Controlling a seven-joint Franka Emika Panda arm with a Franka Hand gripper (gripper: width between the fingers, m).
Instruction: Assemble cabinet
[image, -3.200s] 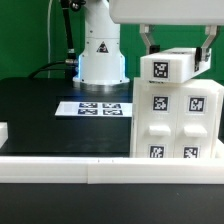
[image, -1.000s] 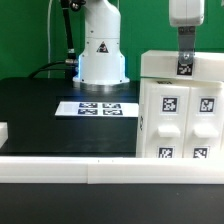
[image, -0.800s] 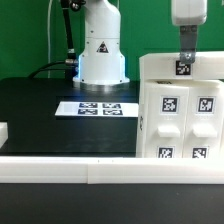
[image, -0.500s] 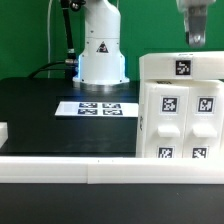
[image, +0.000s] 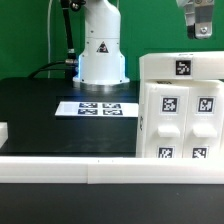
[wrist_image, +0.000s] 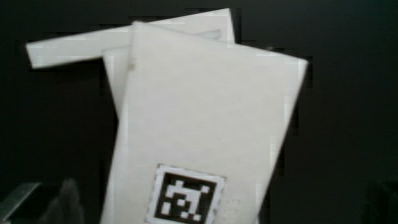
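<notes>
claw (image: 201, 30) now up off cabinet (image: 184, 128)

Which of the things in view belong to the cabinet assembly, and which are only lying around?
Job: cabinet; tool above it.
Lying about: marker board; white rail in front; small white piece at the exterior view's left edge, purpose unclear.

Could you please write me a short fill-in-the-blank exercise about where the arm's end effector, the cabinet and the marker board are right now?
The end effector hangs ____ the cabinet, not touching it.
Its jaws stand ____.
The marker board lies on the ____ table.
Missing words: above; open; black.
</notes>
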